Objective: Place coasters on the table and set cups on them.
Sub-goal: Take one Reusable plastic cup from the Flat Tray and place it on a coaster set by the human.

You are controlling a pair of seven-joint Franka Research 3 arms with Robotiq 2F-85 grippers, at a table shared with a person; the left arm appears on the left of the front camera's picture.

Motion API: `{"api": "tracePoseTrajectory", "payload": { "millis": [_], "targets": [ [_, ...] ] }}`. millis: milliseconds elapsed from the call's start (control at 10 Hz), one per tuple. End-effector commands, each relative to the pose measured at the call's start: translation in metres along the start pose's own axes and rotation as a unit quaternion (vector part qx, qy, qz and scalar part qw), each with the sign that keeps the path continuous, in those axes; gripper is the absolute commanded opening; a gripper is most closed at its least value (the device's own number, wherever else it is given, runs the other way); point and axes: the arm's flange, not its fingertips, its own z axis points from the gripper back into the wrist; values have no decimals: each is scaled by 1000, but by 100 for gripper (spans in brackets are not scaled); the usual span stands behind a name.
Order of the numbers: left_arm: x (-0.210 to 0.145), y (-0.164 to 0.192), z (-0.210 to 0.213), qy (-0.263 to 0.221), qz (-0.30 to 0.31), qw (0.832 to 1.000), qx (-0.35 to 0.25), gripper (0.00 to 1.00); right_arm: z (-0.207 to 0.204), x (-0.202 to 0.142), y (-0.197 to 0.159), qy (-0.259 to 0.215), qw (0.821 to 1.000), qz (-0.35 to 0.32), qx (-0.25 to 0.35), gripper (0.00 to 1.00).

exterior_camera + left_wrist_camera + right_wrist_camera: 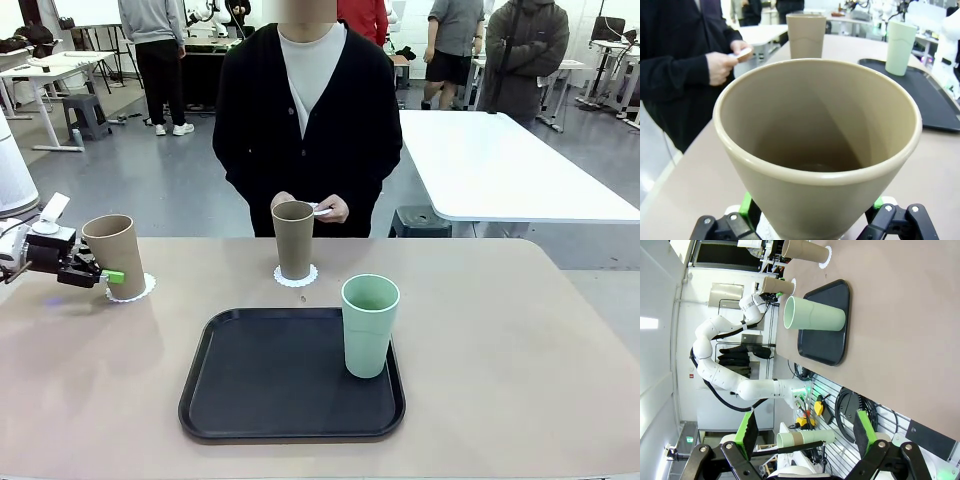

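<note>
Tabletop (pixel 520 340): left hand (pixel 112 275) open around cup (pixel 112 250).

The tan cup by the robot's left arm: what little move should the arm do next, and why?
Probably draw the left gripper straight back, away from the tan cup. The cup already rests on its coaster, with the jaws at either side of its base, so backing off level should avoid tipping it.

The table (pixel 500 350) carries a black tray (pixel 280 385) and two coasters (pixel 135 293).
</note>
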Motion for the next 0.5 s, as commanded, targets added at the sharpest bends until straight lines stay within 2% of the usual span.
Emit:
{"api": "tracePoseTrajectory", "payload": {
  "millis": [0, 400],
  "targets": [
    [1, 3, 3, 26, 1, 1000, -15, 100, 0, 2, 0, -7, 1000, 9, 13, 100],
    [1, 3, 10, 60, -9, 998, -20, 100, 0, 2, 0, -7, 1000, 9, 13, 100]
  ]
}}
